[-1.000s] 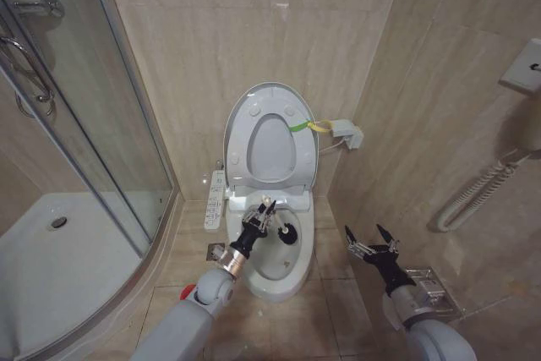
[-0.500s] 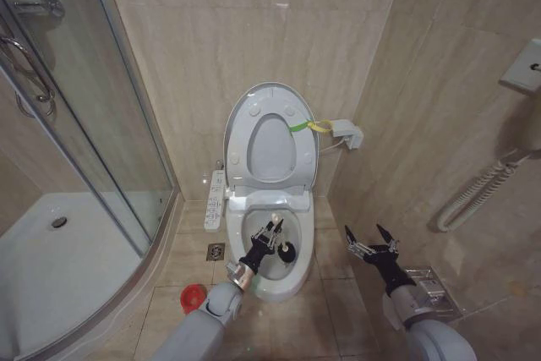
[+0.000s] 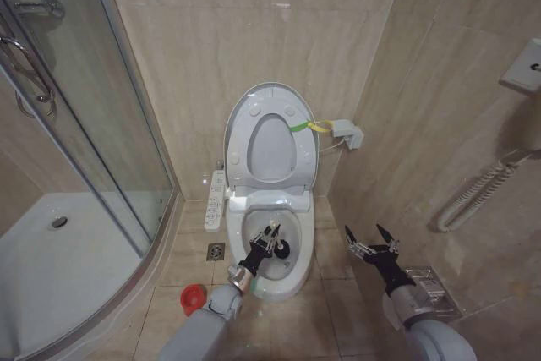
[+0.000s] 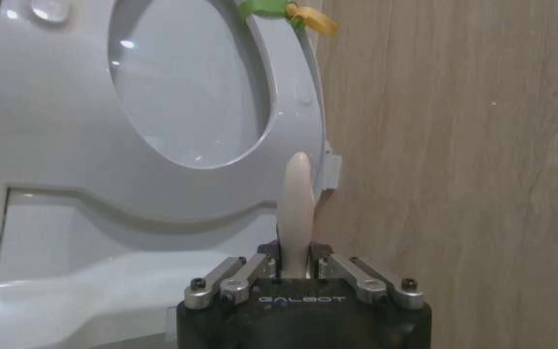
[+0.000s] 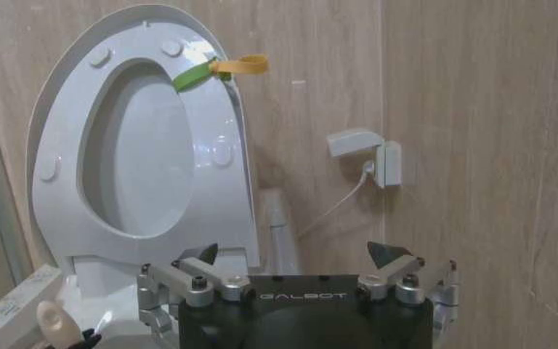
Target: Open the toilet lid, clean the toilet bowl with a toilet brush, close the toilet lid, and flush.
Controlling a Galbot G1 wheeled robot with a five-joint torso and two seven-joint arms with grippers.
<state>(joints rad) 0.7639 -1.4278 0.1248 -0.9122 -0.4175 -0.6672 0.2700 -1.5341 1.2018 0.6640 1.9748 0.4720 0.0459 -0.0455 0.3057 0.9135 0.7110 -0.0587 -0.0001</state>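
Observation:
The toilet lid (image 3: 270,134) stands raised against the back wall with the seat ring up against it, a green-yellow band (image 3: 301,126) at its edge. Below lies the open toilet bowl (image 3: 294,275). My left gripper (image 3: 270,235) reaches into the bowl, shut on the toilet brush; its dark head (image 3: 285,248) is down inside the basin. In the left wrist view the left gripper (image 4: 296,263) clamps the white handle (image 4: 296,203) in front of the lid (image 4: 56,145). The red holder cup (image 3: 193,298) sits on the floor to the bowl's left. My right gripper (image 3: 372,241) hovers open to the bowl's right, also the gripper (image 5: 296,256).
A white button panel (image 3: 215,199) runs along the bowl's left side, with a floor drain (image 3: 215,251) beside it. The glass shower enclosure (image 3: 93,124) and its tray (image 3: 51,268) fill the left. A wall socket (image 3: 347,134) and a coiled cord (image 3: 473,192) are on the right wall.
My left gripper drew back from the bowl's rear and lowered the brush toward the middle of the basin; the arm's shift uncovered the red cup. The right arm stayed still.

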